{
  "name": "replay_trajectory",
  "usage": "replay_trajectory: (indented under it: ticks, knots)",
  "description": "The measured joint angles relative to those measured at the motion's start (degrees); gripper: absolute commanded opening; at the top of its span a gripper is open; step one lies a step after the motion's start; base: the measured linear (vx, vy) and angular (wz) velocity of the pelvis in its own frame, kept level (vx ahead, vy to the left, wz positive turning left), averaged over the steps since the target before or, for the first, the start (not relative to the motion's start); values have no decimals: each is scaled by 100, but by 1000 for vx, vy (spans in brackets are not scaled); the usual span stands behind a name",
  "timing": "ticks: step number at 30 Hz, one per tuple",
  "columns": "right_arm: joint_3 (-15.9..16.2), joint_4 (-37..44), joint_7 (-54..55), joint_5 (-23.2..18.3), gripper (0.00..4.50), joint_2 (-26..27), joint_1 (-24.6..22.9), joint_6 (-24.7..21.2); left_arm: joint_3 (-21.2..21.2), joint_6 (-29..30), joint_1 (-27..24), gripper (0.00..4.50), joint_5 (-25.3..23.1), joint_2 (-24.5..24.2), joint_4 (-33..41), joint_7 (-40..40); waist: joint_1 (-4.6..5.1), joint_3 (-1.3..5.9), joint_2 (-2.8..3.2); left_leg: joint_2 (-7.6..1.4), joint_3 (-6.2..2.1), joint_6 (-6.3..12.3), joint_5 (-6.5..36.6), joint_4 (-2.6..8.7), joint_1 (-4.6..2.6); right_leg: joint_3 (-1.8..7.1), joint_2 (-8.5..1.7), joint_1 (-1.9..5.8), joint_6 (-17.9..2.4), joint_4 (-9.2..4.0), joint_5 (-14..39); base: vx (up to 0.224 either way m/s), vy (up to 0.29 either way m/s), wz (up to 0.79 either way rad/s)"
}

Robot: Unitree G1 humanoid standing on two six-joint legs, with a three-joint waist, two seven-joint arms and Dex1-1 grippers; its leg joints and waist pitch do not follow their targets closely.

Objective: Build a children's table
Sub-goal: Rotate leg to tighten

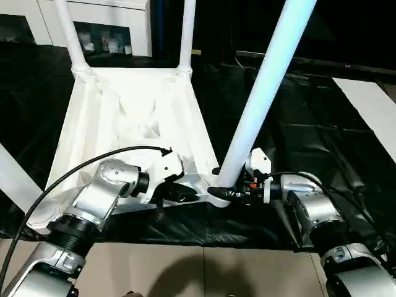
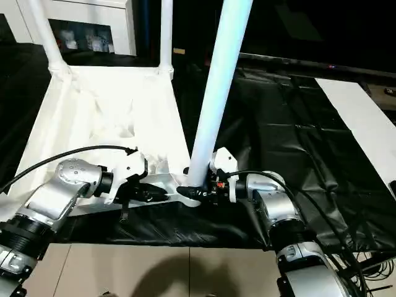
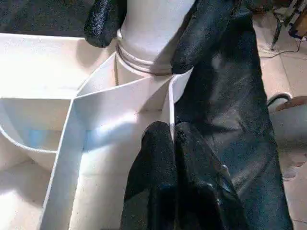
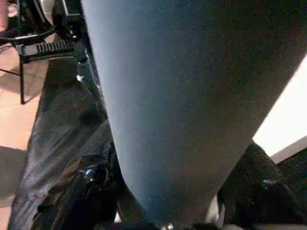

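The white tabletop (image 1: 124, 105) lies upside down on a black sheet, ribbed underside up. Two white tube legs (image 1: 71, 37) (image 1: 187, 34) stand in its far corner sockets, and a third leg (image 1: 12, 176) shows at the near left. The fourth leg (image 1: 260, 93) leans in the near right corner socket (image 3: 139, 72). My right gripper (image 1: 224, 187) is shut on this leg's base; its black fingers (image 3: 206, 33) wrap the tube just above the socket. My left gripper (image 3: 172, 158) is shut on the tabletop's thin side wall beside that corner.
A white cabinet with glass doors (image 1: 105, 25) stands behind the tabletop. The black sheet (image 1: 297, 124) spreads to the right, with a white board (image 1: 371, 105) at its far right edge. Tiled floor (image 1: 185, 272) lies in front. A black cable (image 1: 80, 164) loops over my left forearm.
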State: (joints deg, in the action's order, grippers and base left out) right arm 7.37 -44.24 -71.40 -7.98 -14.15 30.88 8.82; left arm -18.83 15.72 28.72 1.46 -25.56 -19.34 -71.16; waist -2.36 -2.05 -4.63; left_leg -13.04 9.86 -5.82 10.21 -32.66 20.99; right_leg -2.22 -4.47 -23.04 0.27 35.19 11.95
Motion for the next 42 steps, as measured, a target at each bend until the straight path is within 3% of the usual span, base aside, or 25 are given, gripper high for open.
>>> replay_trajectory:
  ticks: [7,13,20,23,24,30,34,39,42]
  knots:
    - [-123,261,183,-229,237,109,-232,-257,5,25,2,0,2,18,-31,-18,-25,1,-1,0,1,-1,0,-2,-10,2,-1,10,0,2,0,0,0,0]
    - [-602,119,2323,-90,207,822,-404,-123,93,185,239,0,-272,627,-485,1036,22,2,-15,6,1,-19,-6,8,-87,16,-2,67,18,0,9,0,0,0]
    - [-878,4,4314,148,202,1387,-364,-70,112,485,421,0,-546,1223,-751,2001,60,-4,-21,15,-18,-20,-6,12,-92,13,-3,68,31,-28,17,-7,0,0]
    - [-908,-50,4968,367,202,1558,-264,-117,121,591,491,0,-626,1405,-845,2328,64,-4,-22,16,-26,-20,-6,12,-91,13,-3,60,32,-35,18,0,0,0]
    - [-911,-72,5016,390,237,1563,-247,-111,129,601,491,0,-641,1434,-847,2373,67,-4,-22,17,-28,-20,-6,13,-89,12,-3,57,32,-40,18,0,0,0]
    - [-935,-57,4592,237,306,1478,-244,-14,146,584,461,0,-663,1403,-725,2279,71,-6,-25,16,-31,-18,-6,54,-67,12,-3,39,32,-114,16,0,0,0]
    - [-787,181,3523,95,339,1045,-340,-100,105,509,359,0,-562,1202,-490,1960,65,-6,-14,16,-6,-18,-7,48,-48,27,-6,25,29,-112,-84,0,0,0]
    - [-610,287,2482,27,339,562,-348,-119,156,334,195,0,-339,933,-264,1499,49,-9,19,6,-4,-19,-8,103,-32,2,18,1,35,-101,-80,47,-19,0]
    - [-550,326,1904,-97,306,348,-348,-119,183,296,96,0,-243,810,-133,1258,28,-11,52,3,0,5,-19,104,-32,-2,18,-6,17,-69,-30,41,-14,0]
